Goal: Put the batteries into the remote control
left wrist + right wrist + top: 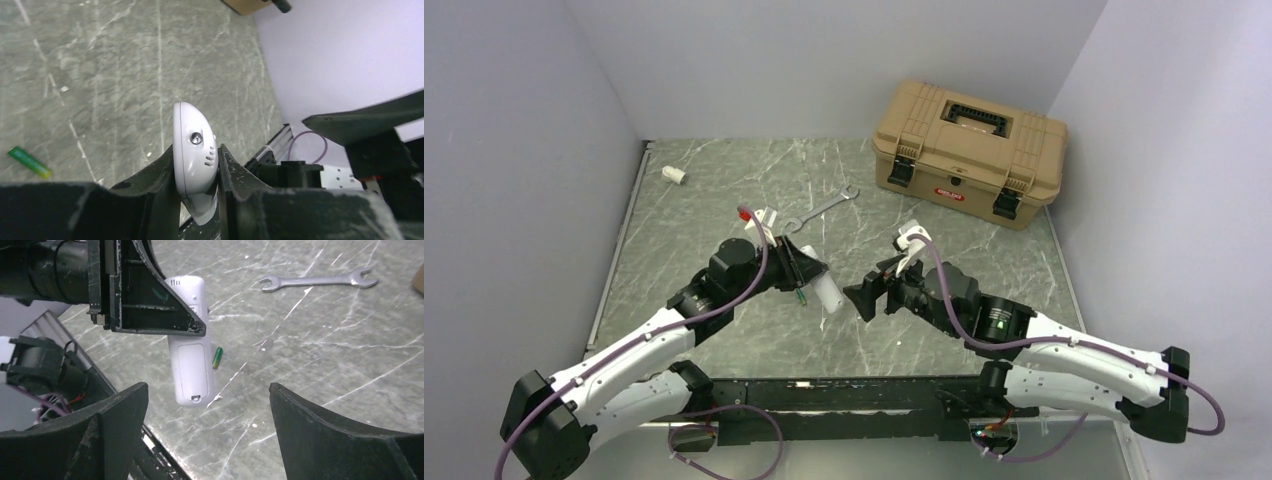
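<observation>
While my left gripper (pixel 196 156) pinched the remote control (pixel 189 370) flat between its fingers, it looked light, hard and slippery; my right gripper (pixel 209 387) stood wide, empty.

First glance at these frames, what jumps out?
The left gripper clamps the white remote control at mid-table, its back facing the open right gripper just opposite. A green battery lies on the table beside it. A tan toolbox sits at the far right, a wrench to its left.
</observation>
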Robot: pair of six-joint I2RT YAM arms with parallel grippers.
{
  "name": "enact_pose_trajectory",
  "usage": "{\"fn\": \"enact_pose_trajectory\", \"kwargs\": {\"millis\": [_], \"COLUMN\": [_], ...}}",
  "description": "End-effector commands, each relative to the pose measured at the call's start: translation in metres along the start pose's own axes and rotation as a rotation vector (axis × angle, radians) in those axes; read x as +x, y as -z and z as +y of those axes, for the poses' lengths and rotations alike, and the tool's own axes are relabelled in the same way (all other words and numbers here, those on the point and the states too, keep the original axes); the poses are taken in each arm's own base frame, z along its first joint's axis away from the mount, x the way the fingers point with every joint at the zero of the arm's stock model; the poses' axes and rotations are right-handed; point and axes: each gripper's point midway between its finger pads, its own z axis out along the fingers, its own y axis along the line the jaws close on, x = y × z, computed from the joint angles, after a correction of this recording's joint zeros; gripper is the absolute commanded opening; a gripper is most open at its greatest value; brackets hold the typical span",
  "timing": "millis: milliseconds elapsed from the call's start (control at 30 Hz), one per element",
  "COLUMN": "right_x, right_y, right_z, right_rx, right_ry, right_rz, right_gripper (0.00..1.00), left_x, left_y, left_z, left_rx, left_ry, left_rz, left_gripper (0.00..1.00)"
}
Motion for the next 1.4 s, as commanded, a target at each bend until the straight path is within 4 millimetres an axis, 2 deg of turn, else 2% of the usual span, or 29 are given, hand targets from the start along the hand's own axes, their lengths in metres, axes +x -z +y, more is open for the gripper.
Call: {"fn": "enact_pose_trajectory", "kwargs": {"millis": [0, 233, 333, 567, 733, 1100, 1267, 1367], "right_x": [-0.001, 0.021, 0.030, 0.036, 0.042, 0.035, 0.036, 0.036], "right_y": [0.007, -0.011, -0.017, -0.023, -0.031, -0.034, -0.039, -0.042], "right_z": [0.021, 0.030, 0.024, 0.023, 0.023, 0.022, 0.028, 0.035], "right_rx": [-0.170, -0.198, -0.160, -0.148, -0.139, -0.125, -0.127, -0.151], "right_ry": [-0.083, -0.060, -0.059, -0.064, -0.054, -0.060, -0.078, -0.098], "right_rz": [0.006, 0.092, 0.109, 0.112, 0.137, 0.117, 0.152, 0.161], "right_gripper": [0.93, 0.93, 0.92, 0.90, 0.83, 0.55, 0.23, 0.12], "left_x": [-0.020, -0.017, -0.020, -0.020, -0.018, -0.014, -0.017, -0.021], "left_y": [0.009, 0.005, 0.007, 0.011, 0.010, 0.012, 0.012, 0.011], "left_z": [-0.054, -0.063, -0.067, -0.068, -0.070, -0.065, -0.059, -0.057], "left_rx": [0.289, 0.345, 0.360, 0.369, 0.396, 0.383, 0.360, 0.354], "left_ry": [-0.049, -0.026, -0.032, -0.024, -0.007, -0.008, 0.011, 0.027], "left_rz": [-0.079, -0.060, -0.068, -0.074, -0.071, -0.071, -0.100, -0.124], "left_gripper": [0.00, 0.00, 0.00, 0.00, 0.00, 0.00, 0.00, 0.05]}}
